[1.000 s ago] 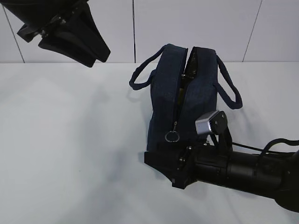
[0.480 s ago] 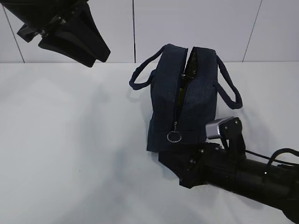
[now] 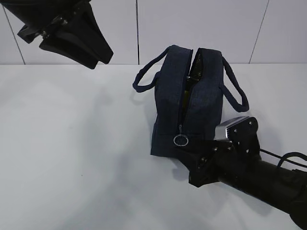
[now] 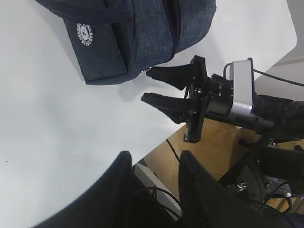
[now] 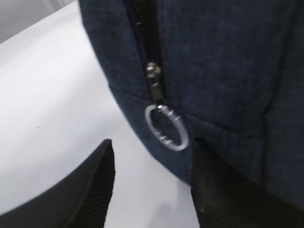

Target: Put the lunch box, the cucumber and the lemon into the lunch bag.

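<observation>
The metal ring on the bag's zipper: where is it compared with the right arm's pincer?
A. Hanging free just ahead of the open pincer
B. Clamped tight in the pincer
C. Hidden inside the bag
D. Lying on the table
A: the metal ring hangs from the zipper of the lunch bag, untouched, just ahead of the open right pincer.

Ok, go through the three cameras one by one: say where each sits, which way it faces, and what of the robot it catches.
Exterior view: raised in front of the table, slanting down at the lunch bag; the left hand hangs top left, the right arm enters lower right.
Left wrist view: high on the left arm, looking down past its own open fingers at the bag's end and the right hand.
Right wrist view: close to the bag, facing the ring pull between its own open fingers.
Shared: all three show the bag.
</observation>
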Tool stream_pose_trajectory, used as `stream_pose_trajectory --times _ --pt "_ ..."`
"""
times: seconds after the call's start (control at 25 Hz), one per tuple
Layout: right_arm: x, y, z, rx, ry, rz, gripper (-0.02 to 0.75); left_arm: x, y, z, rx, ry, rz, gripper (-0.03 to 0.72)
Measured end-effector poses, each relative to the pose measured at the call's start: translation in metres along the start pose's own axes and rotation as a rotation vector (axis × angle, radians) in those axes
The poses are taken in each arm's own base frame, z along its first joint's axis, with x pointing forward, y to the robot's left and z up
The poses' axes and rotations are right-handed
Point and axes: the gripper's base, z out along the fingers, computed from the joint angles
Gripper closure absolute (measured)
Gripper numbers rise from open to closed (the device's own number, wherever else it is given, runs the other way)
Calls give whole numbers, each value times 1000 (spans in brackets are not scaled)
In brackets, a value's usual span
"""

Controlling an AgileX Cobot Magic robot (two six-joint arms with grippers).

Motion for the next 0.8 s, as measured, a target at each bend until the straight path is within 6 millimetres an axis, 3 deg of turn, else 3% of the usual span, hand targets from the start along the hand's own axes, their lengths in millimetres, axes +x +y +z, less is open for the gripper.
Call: stream_pose_trajectory --times 0.8 --pt "-8 -2 7 1 -34 -23 331 0 0 0 0 0 0 449"
